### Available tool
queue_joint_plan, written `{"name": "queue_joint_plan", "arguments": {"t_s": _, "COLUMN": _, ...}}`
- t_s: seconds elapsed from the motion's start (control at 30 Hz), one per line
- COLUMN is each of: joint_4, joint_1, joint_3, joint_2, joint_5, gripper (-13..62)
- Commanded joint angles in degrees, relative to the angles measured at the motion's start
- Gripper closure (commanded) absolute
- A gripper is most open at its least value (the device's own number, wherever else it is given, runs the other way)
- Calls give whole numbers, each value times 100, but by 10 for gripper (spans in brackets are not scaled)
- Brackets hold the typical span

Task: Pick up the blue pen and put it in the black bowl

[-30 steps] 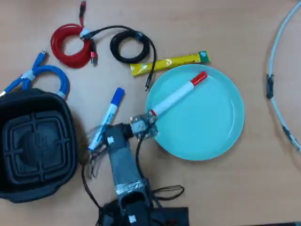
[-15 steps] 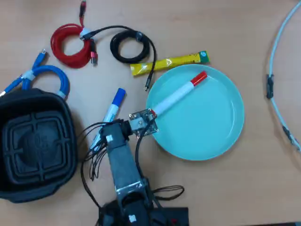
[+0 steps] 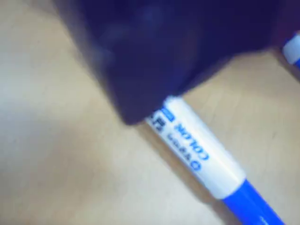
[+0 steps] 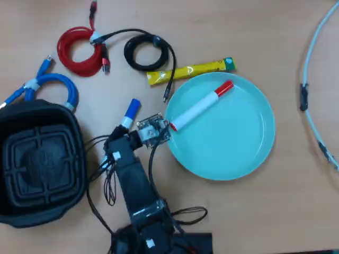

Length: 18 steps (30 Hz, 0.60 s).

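The hand (image 4: 125, 127) is down over the blue pen (image 3: 199, 152), which lies flat on the table (image 4: 265, 211) between the black bowl (image 4: 39, 164) on the left and the turquoise plate (image 4: 249, 153) on the right. In the overhead view only the pen's blue cap and a bit of its white barrel poke out beyond the arm. This looks like the grasp step. Whether the hand has closed, I cannot tell: the wrist view shows the pen's barrel below a dark blur. Next call: a firm pinch, lift, swing left to the bowl. The barrel's print reads "COLOR", upside down.
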Motion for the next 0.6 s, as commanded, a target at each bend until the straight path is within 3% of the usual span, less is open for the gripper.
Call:
{"name": "queue_joint_plan", "arguments": {"t_s": 0.0, "joint_4": 35, "joint_1": -70, "joint_3": -668, "joint_2": -123, "joint_5": -141, "gripper": 435}}
{"name": "queue_joint_plan", "arguments": {"t_s": 0.13, "joint_4": 26, "joint_1": -53, "joint_3": -510, "joint_2": -141, "joint_5": -123, "gripper": 351}}
{"name": "queue_joint_plan", "arguments": {"t_s": 0.37, "joint_4": -18, "joint_1": -79, "joint_3": -466, "joint_2": -185, "joint_5": -158, "gripper": 329}}
{"name": "queue_joint_plan", "arguments": {"t_s": 0.57, "joint_4": -158, "joint_1": -132, "joint_3": -606, "joint_2": -659, "joint_5": -334, "gripper": 257}}
